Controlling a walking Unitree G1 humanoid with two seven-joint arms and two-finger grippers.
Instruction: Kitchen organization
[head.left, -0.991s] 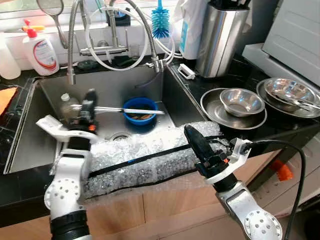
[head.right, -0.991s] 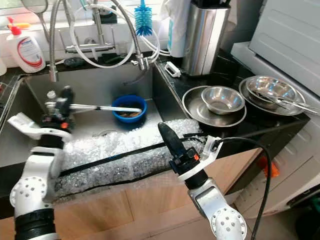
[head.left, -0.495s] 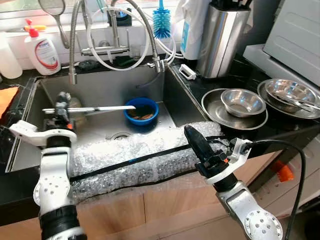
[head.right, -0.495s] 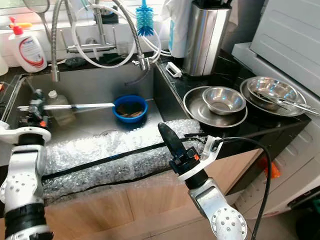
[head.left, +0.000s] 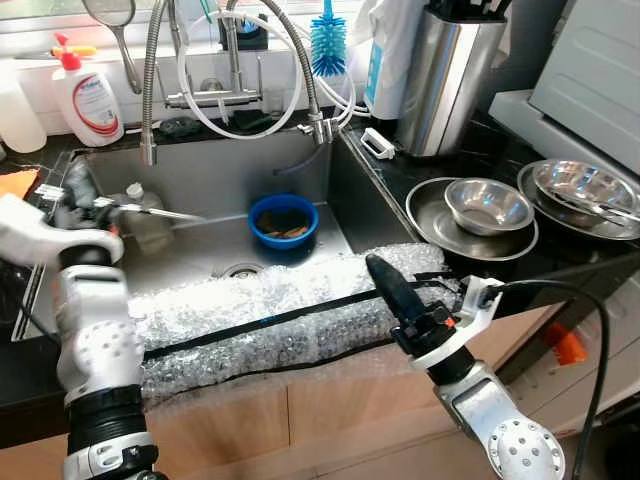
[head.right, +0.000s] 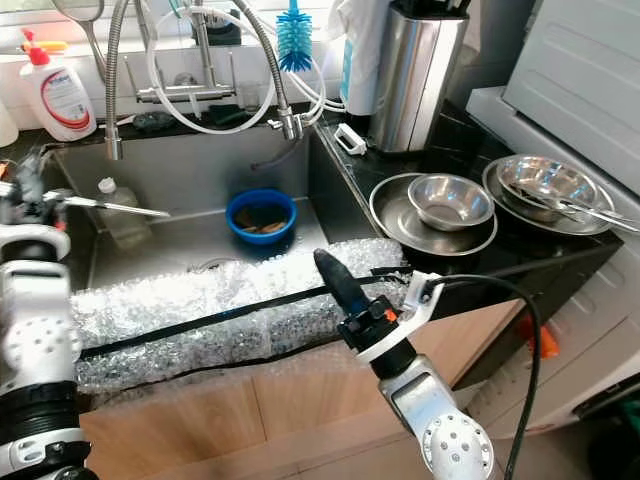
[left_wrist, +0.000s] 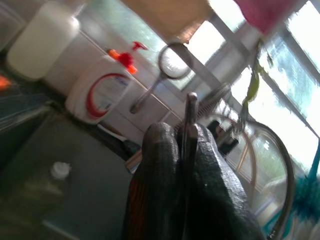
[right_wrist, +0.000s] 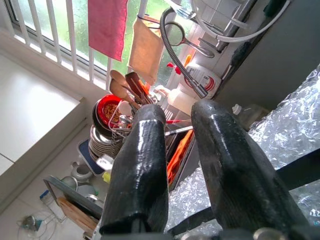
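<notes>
**Left gripper holds a metal utensil over the sink's left side**

The left gripper (head.left: 78, 195) is raised at the left edge of the sink (head.left: 200, 175), its two black fingers (left_wrist: 160, 165) pressed together on the handle of a long metal utensil (head.left: 150, 210). The utensil reaches out level from the gripper towards the middle of the sink, its far end above the basin and short of the blue bowl (head.left: 283, 218). What kind of utensil it is cannot be told. In the left wrist view the thin metal handle stands clamped between the fingers.

The blue bowl sits on the sink floor near the right wall, with something brown inside. A small clear bottle (head.left: 135, 205) stands in the sink just beside the gripper. A sheet of bubble wrap (head.left: 280, 315) lies along the front edge of the sink, crossed by a dark strip.

The right gripper (head.left: 385, 290) hovers over the right end of the bubble wrap, at the front of the counter. Its fingers (right_wrist: 140, 170) stand slightly apart and hold nothing.

On the black counter (head.left: 400, 165) to the right of the sink, a steel bowl (head.left: 485, 203) rests in a wide steel pan (head.left: 425, 215), and another steel bowl (head.left: 580, 185) with utensils in it stands further right. A soap bottle (head.left: 92, 98) with a red pump stands behind the sink, near the tap (head.left: 235, 60) and a blue brush (head.left: 327, 45).
</notes>
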